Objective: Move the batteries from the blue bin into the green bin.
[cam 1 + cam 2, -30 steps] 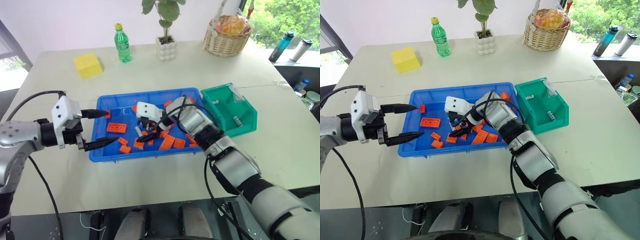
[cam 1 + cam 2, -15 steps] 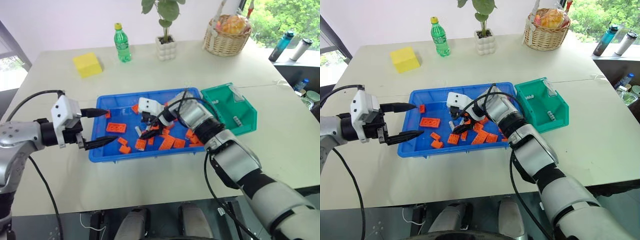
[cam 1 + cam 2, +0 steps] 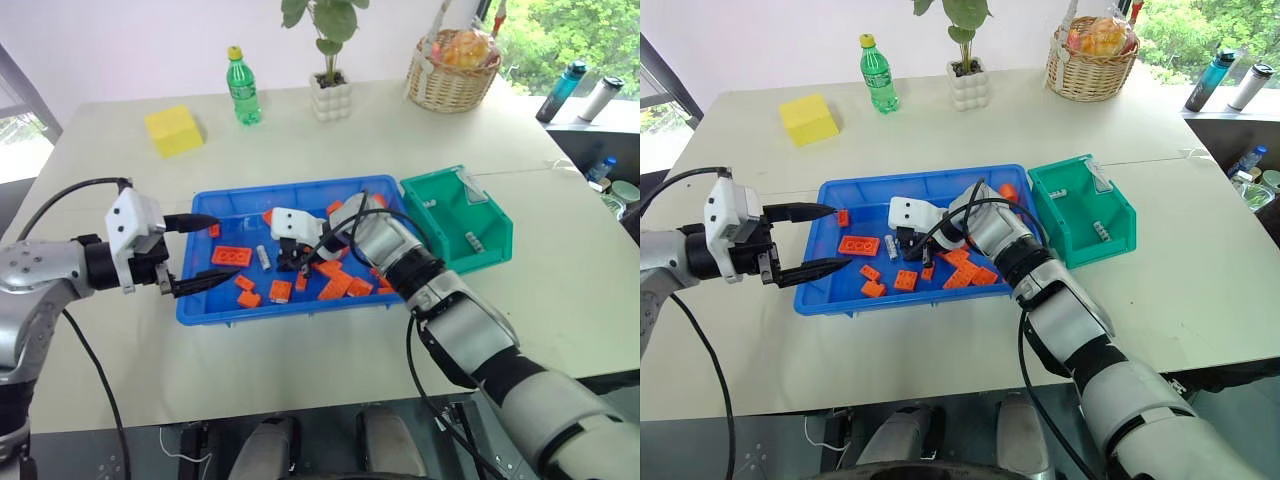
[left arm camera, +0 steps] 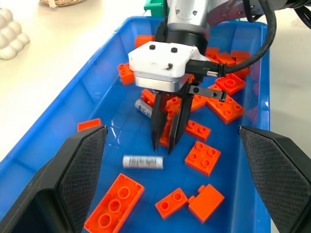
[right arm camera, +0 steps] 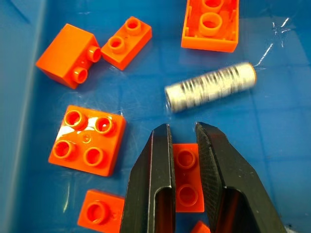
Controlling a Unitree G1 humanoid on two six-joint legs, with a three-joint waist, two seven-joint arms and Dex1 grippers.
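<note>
— What's changed? 
— Right tool (image 5: 183,133) has snapped nearly shut on nothing; a battery (image 5: 210,87) lies loose just past its tips among orange bricks (image 5: 87,146) in the blue bin (image 3: 290,306), frame centre. 
— Other batteries? 
— Two (image 3: 1102,231) in the green bin (image 3: 1118,235), right of centre. 
— Left tool (image 3: 207,252)? 
— Wide open, empty, at the bin's left rim.

Two silver-grey batteries (image 4: 142,162) lie flat on the floor of the blue bin (image 3: 205,305) among orange bricks; two more rest inside the green bin (image 3: 1110,240).
</note>
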